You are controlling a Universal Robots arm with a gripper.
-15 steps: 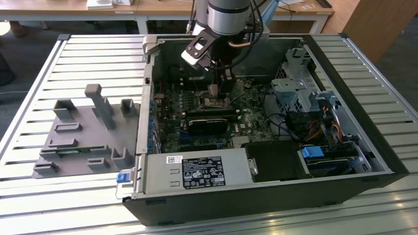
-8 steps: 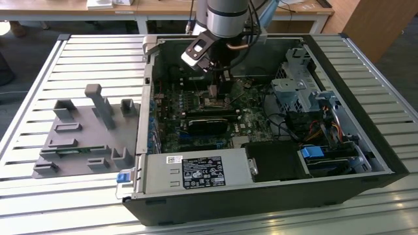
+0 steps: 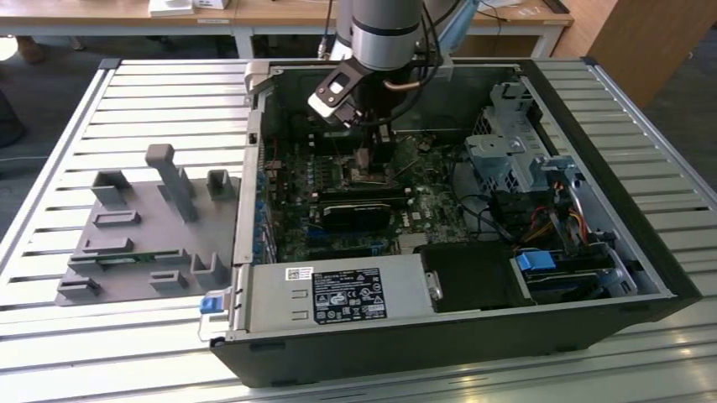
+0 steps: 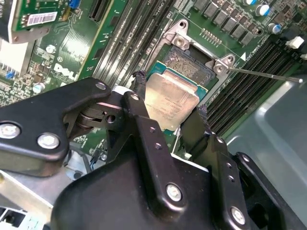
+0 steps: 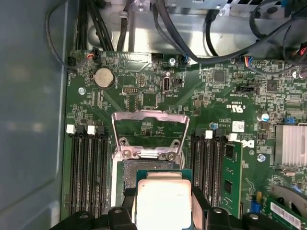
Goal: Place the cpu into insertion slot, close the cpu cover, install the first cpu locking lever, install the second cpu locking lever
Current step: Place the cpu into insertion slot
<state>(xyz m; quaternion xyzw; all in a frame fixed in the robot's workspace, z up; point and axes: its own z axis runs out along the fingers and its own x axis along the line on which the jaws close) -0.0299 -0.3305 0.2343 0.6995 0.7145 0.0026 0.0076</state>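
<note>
The gripper (image 4: 170, 93) pinches the cpu (image 4: 170, 104) by two opposite edges between its black fingers (image 4: 135, 98). I judge this grip is chosen to hold the chip level over the insertion slot (image 4: 189, 62), which lies just under and beyond the fingertips. The cpu cover (image 5: 149, 116) stands open past the slot, farther from the hand, leaving the dark socket bare. The chip is a small square with a dull silvery-beige metal top on a green-edged base.

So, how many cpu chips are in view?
1. The cpu is between the jaws of the gripper, above the insertion slot; the cpu cover stands open. Others may be hidden.
</note>
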